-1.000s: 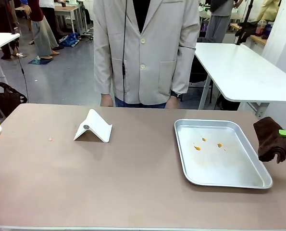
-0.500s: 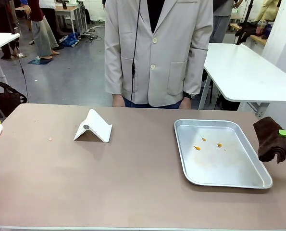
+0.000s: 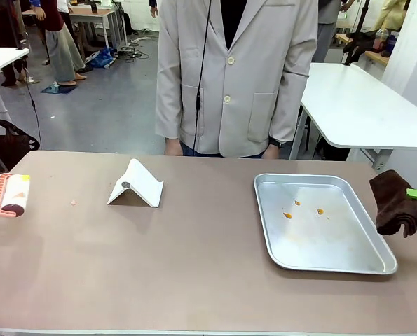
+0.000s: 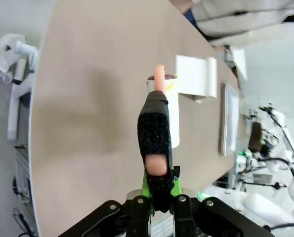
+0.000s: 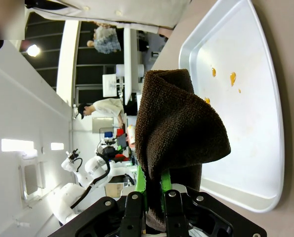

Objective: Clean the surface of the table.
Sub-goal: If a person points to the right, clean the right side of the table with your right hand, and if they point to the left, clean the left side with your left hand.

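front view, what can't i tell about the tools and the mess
- Roller: the front view's left edge cuts off its handle and holder.
- Cloth: the right edge cuts off most of what grips it.
- Speck on the table: too small to identify.
- Orange bits in the tray: too small to identify.

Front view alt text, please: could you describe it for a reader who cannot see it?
A brownish table carries a white folded stand left of centre and a silver tray with orange specks on the right. A lint roller pokes in at the left edge, a brown cloth hangs at the right edge, and a person in a pale jacket stands behind.
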Robot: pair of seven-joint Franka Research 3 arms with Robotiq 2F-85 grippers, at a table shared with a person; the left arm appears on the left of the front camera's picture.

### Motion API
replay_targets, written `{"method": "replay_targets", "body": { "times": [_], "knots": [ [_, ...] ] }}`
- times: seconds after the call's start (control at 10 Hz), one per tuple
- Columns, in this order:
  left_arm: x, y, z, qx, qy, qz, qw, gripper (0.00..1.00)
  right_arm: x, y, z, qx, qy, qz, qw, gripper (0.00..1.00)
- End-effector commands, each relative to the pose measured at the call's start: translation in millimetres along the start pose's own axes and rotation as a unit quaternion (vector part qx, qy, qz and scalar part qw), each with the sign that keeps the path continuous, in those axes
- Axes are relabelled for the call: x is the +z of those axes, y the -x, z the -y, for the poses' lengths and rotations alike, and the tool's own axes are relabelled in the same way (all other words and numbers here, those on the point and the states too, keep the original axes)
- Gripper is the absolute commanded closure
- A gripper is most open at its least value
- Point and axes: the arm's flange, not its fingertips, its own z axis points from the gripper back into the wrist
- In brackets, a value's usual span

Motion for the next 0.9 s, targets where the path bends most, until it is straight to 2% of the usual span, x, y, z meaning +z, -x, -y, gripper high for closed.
{"method": "replay_targets", "body": {
  "times": [0.0, 0.8],
  "knots": [
    [-15, -6, 0, 0.021, -0.025, 0.008, 0.999, 0.84, 1, -1, -4, -0.001, -0.002, 0.002, 1.000, 1.00],
    [-80, -45, -2, 0.038, -0.075, 0.007, 0.996, 0.84, 1, -1, -4, -0.001, -0.002, 0.002, 1.000, 1.00]
  ]
}}
